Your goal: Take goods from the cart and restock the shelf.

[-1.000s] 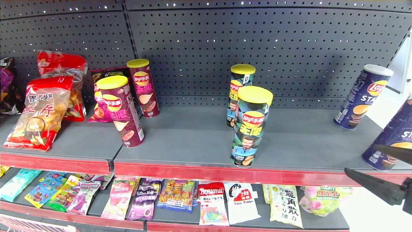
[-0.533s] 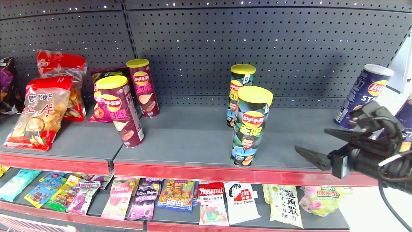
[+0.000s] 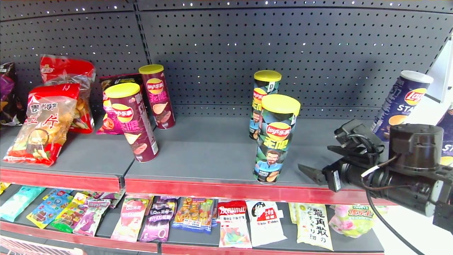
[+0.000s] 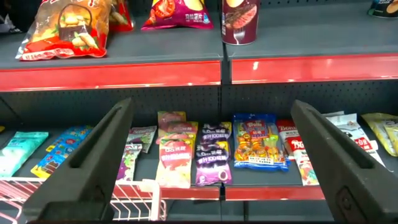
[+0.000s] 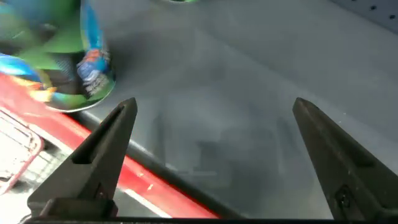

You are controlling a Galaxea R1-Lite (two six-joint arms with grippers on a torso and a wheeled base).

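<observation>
**Both grippers spread wide, nothing held**

The right arm [image 3: 407,180] lies roughly level, wrist forward, coming in from the right side. The right gripper [image 3: 318,161] points leftward, its fingers wide apart. The left gripper [image 4: 211,109] likewise gapes.

Shelf [image 3: 212,148]: grey, red edge. Pegboard [image 3: 300,49]: dark grey, perforated. Left cans [image 3: 132,122]: maroon, yellow lids. Centre cans [image 3: 276,141]: green-blue, yellow lids. Right can [image 3: 400,106]: navy, white lid.

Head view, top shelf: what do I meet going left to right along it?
Front red bag → front maroon can → front green can → right gripper → white-lidded blue can.
</observation>
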